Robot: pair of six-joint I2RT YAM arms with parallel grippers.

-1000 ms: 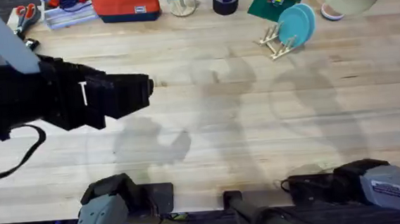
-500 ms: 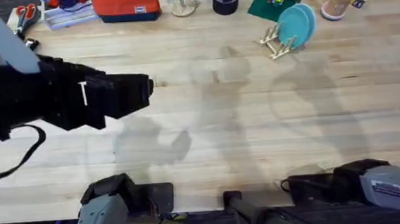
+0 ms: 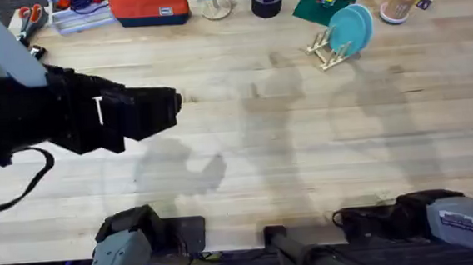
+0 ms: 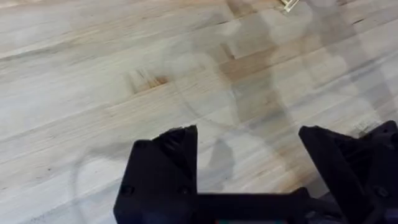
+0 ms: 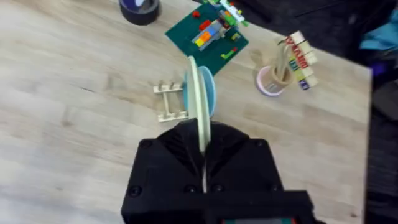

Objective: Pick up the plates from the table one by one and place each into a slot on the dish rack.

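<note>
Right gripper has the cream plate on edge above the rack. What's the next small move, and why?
Probably ease the right gripper down toward the dish rack: it grips the cream plate upright above the rack, where teal plates already stand, so aim for a free slot.

The dish rack [image 3: 327, 49] stands at the far right of the table [image 3: 287, 146], holding upright plates [image 3: 351, 27]. Behind it lies a brick board [image 3: 321, 1]; to its right, a cup [image 3: 396, 6].

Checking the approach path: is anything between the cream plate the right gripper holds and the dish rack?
Nothing visible. The right gripper holds the cream plate edge-on above the dish rack, which already carries teal plates.
</note>
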